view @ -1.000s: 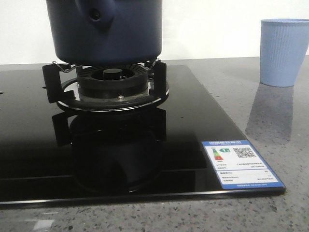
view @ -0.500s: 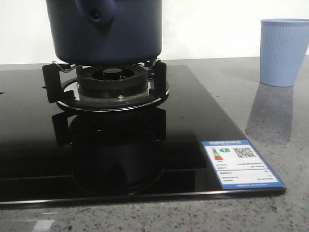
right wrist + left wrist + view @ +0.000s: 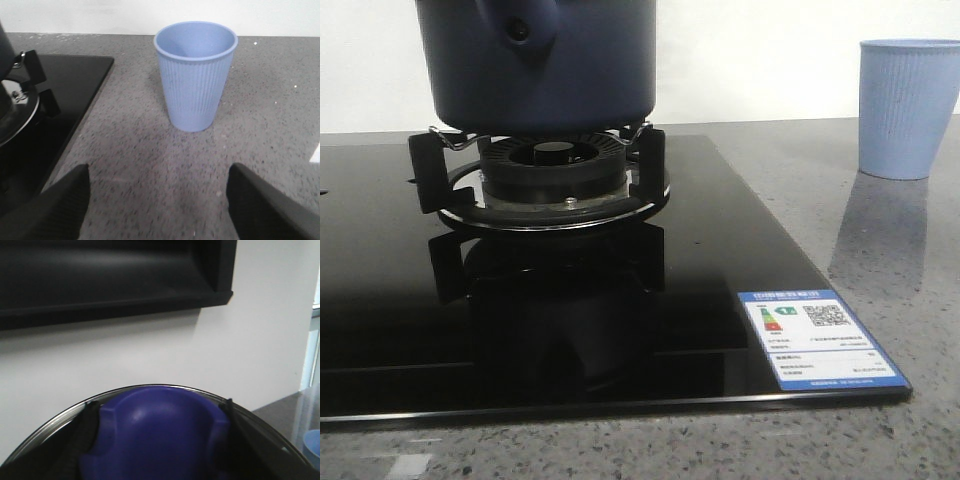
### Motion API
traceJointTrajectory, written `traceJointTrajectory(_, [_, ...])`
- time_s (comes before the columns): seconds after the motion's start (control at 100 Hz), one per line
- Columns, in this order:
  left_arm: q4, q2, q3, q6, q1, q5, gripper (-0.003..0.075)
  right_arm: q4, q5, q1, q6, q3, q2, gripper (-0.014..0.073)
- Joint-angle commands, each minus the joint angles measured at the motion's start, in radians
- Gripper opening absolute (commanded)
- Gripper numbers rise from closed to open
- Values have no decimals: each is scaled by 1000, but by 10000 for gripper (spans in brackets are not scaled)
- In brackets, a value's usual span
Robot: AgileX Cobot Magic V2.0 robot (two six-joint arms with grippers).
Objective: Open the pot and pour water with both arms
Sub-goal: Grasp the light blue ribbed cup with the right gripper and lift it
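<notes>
Navy-blue and matte, the pot (image 3: 538, 62) sits on the burner stand (image 3: 545, 170) of a black glass stove (image 3: 570, 300), far left of the scene. Its rim is out of frame in the front view, so whether a lid is on it cannot be told. The left gripper (image 3: 155, 440) closes on a blue knob (image 3: 155, 432) ringed by a metal rim, apparently the lid. The right gripper (image 3: 157, 200) hangs spread apart near the pale cup (image 3: 195, 75). Pouring appears not yet begun.

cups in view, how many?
1. The pale blue ribbed cup stands upright on the grey counter, right of the black hob, and ahead of the right pincer. Others may sit outside the frames.
</notes>
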Motion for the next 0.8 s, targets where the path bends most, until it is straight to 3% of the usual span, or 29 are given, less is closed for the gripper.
traceJointTrajectory(0.0, [6, -63, -37, 1, 48, -62, 337, -10, -188, 0, -9, -28, 68, 515])
traceJointTrajectory(0.24, [6, -129, -37, 1, 169, 24, 337, -10, -521, 0, -9, -31, 340, 516])
traceJointTrajectory(0.4, [6, -142, -37, 1, 193, 28, 337, -10, -708, 0, -9, -47, 523, 516])
traceJointTrajectory(0.79, [6, -142, -37, 1, 193, 30, 337, -16, -894, -2, -9, -212, 836, 517])
